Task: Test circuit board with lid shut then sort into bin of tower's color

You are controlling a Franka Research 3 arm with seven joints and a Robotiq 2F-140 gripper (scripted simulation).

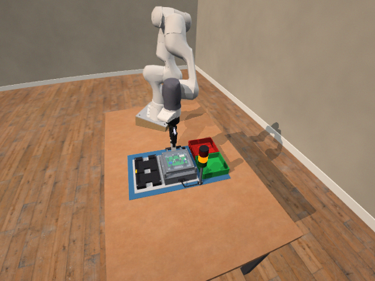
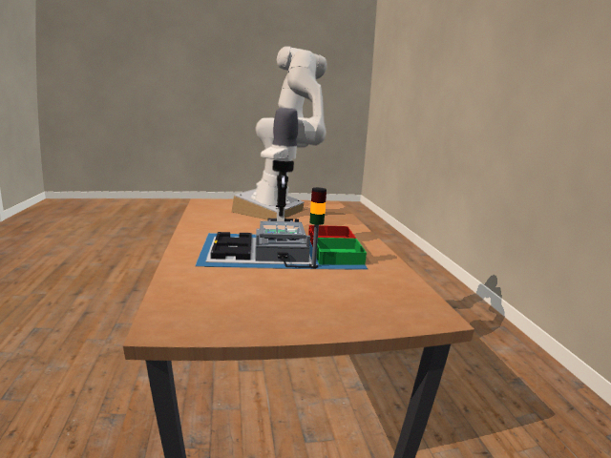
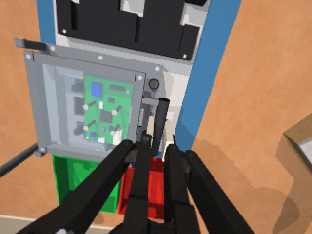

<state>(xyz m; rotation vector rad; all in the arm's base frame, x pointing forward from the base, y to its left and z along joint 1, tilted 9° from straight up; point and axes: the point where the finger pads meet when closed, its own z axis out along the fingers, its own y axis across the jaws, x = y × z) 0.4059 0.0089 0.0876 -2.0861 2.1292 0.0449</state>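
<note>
The green circuit board (image 3: pixel 108 113) lies inside the grey tester (image 1: pixel 177 166) under the lowered see-through lid (image 3: pixel 88 104); it also shows in the top view (image 1: pixel 177 160). My gripper (image 3: pixel 158 125) (image 1: pixel 173 146) points straight down at the tester's far edge and is shut on the lid's black handle (image 3: pixel 160 121), whose near end runs between my fingertips. The latch hook and its tab are hidden by my fingers. The signal tower (image 1: pixel 203 154) beside the tester shows a bright amber band (image 2: pixel 317 208); its top band is dark red.
The black tray (image 1: pixel 146 171) stands left of the tester with both pockets empty. The red bin (image 1: pixel 203 144) and the green bin (image 1: pixel 213 166) stand right of the tester, all on the blue bench mat (image 1: pixel 179 184). A black cable (image 1: pixel 189 184) runs from the tester to the tower.
</note>
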